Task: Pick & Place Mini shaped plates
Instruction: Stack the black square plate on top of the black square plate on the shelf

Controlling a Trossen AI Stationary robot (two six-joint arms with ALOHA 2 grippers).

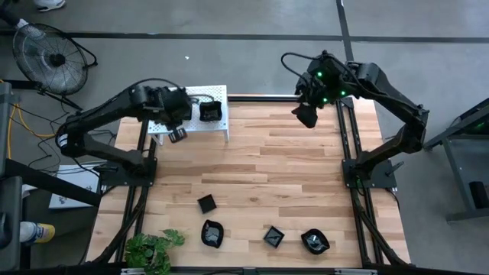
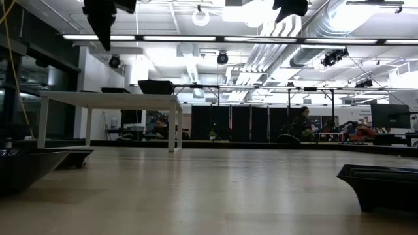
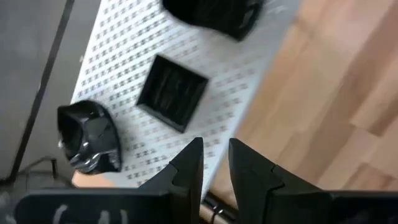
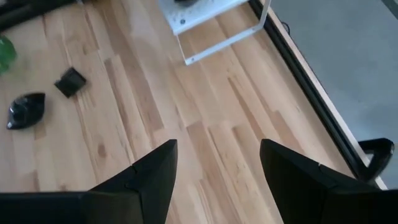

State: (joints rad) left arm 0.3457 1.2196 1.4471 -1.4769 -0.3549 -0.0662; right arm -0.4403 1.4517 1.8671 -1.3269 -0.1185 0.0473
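Three mini shaped plates lie flat on the white perforated shelf (image 3: 249, 81): a square one (image 3: 172, 92), a rounded one (image 3: 90, 135) and one at the picture's edge (image 3: 214, 14). Other black plates rest on the wood near the table's front edge: a square one (image 1: 206, 203), a wavy one (image 1: 212, 233), another square one (image 1: 273, 236) and a leaf-like one (image 1: 314, 241). My left gripper (image 3: 216, 163) hangs above the shelf's near edge (image 1: 177, 135), its fingers a narrow gap apart with nothing between them. My right gripper (image 1: 307, 116) hangs half open and empty over the table's far right (image 4: 217, 168).
The shelf (image 1: 195, 114) stands on legs at the table's far left. A green plant (image 1: 153, 248) sits at the near left corner. Bare wood (image 1: 275, 160) spreads across the table's middle. Black frame rails (image 1: 348, 153) run along both sides.
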